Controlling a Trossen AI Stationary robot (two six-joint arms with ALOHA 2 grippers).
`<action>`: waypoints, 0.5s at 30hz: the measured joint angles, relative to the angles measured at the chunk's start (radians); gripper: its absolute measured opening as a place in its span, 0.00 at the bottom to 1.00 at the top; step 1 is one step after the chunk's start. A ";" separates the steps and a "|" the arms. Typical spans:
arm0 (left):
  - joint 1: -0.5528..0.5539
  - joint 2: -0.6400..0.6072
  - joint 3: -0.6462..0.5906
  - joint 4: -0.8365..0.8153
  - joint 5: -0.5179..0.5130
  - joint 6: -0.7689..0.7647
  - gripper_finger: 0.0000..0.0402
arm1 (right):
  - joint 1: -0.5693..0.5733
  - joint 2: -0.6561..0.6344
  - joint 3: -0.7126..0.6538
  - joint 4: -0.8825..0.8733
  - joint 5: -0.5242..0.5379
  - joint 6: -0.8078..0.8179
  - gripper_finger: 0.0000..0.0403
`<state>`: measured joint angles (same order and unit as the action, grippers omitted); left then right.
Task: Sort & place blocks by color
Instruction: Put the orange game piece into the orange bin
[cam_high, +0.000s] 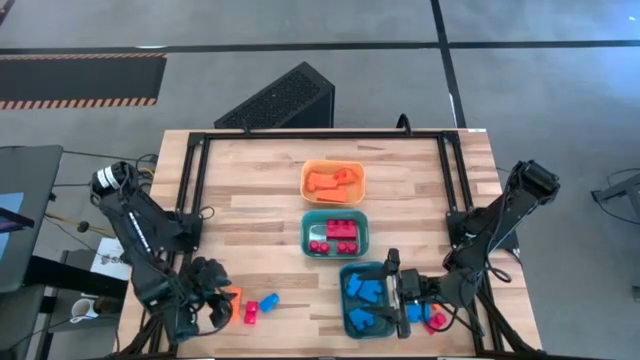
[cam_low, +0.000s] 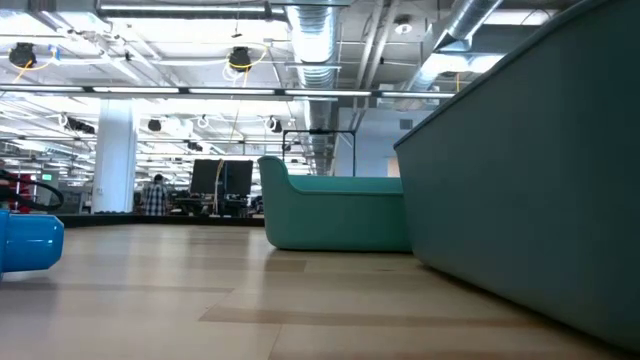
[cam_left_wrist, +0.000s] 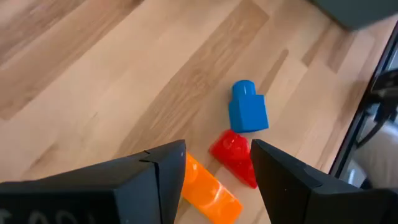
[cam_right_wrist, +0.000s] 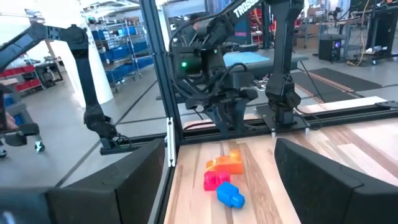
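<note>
Orange block (cam_left_wrist: 208, 191), left tool (cam_left_wrist: 217, 168) open above

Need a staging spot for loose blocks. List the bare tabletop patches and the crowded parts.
Bare wood: left of the orange bin and red-block bin, and right of them. Crowded: near-left corner, where the left gripper hangs over three loose blocks, and near the blue-block bin under the right gripper.

The left claw (cam_high: 222, 303) partly covers the orange block (cam_high: 234, 296) in the high view. The low view's edge cuts off a blue block (cam_low: 28, 243). Arm links hide part of the blue-filled bin (cam_high: 348, 272).
</note>
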<state>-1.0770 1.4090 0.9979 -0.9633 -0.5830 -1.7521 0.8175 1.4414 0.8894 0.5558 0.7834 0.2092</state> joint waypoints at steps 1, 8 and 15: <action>-0.007 0.000 -0.011 0.006 -0.010 -0.026 0.41 | -0.001 0.000 0.000 0.000 0.000 0.000 0.80; -0.016 0.000 -0.124 0.114 0.048 -0.140 0.41 | -0.001 0.000 0.000 -0.001 -0.001 0.003 0.80; -0.016 0.000 -0.170 0.180 0.055 -0.164 0.41 | -0.001 0.000 0.000 -0.001 -0.001 0.003 0.80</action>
<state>-1.0928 1.4090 0.8283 -0.7836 -0.5279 -1.9161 0.8165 1.4414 0.8894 0.5545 0.7822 0.2119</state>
